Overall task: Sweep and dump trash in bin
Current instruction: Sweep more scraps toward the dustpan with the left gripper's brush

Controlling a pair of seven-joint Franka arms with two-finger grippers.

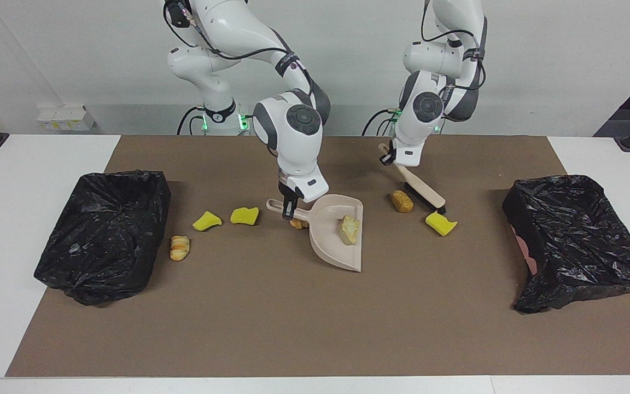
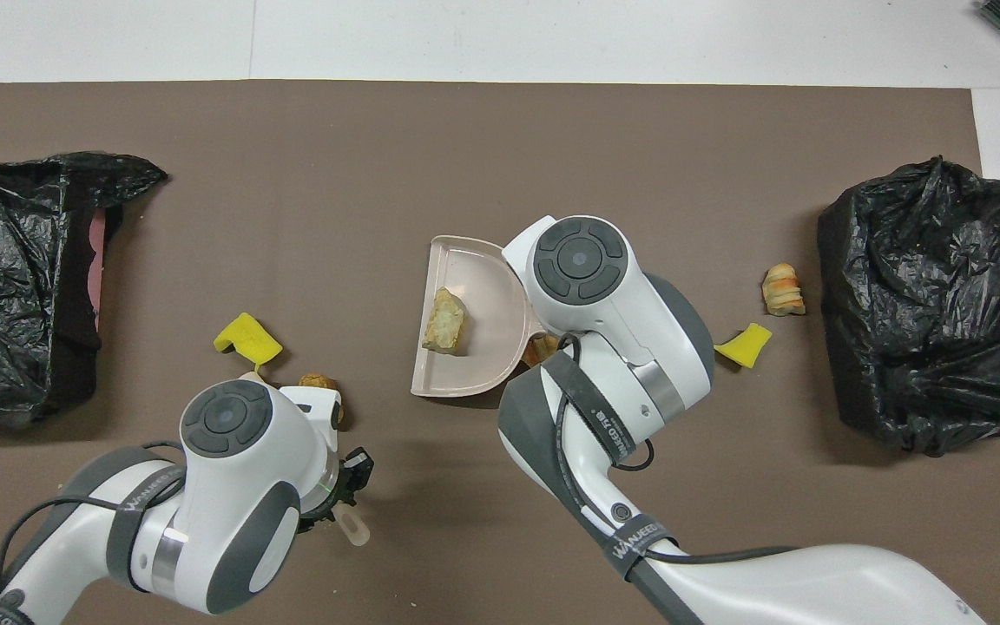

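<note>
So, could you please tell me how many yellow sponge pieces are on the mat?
3: one by the brush head, two side by side between the dustpan handle and the right arm's end bin.

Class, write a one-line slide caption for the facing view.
Left gripper sweeps a brush against a yellow sponge chunk while right gripper holds the dustpan.
</note>
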